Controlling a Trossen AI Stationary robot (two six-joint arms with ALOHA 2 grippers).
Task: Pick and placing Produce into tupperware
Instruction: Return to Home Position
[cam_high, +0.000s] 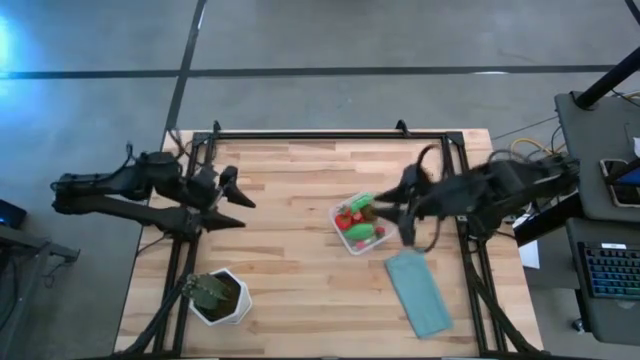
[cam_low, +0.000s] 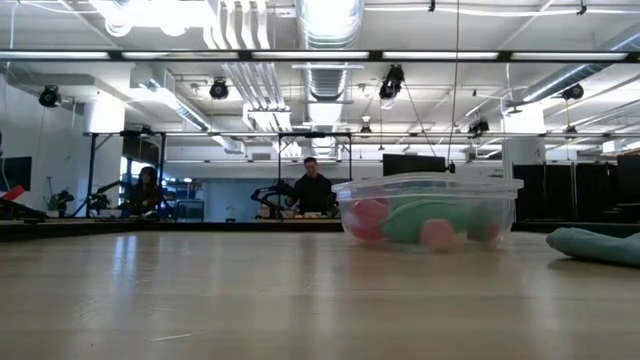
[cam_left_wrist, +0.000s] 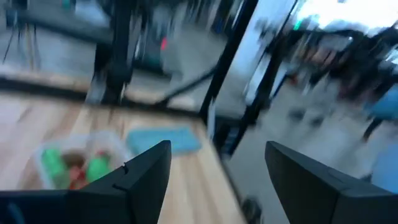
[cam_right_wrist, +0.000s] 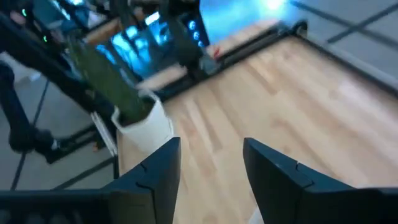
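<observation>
The tupperware is a clear, squarish container standing on the right half of the table. In it lie the produce pieces: green elongated ones and red and pink round ones. In the low view the tupperware shows pink and green shapes through its wall. My right gripper is open and hangs just right of the container, raised, touching nothing; its wrist view shows open fingers. My left gripper is open over the table's left part, well away from the container, and its wrist view looks toward the tupperware.
A flat teal rectangle lies near the table's right near corner. A green plant in a white hexagonal pot stands at the left near corner. Black frame rails run along the table's edges. People sit at desks far behind the table.
</observation>
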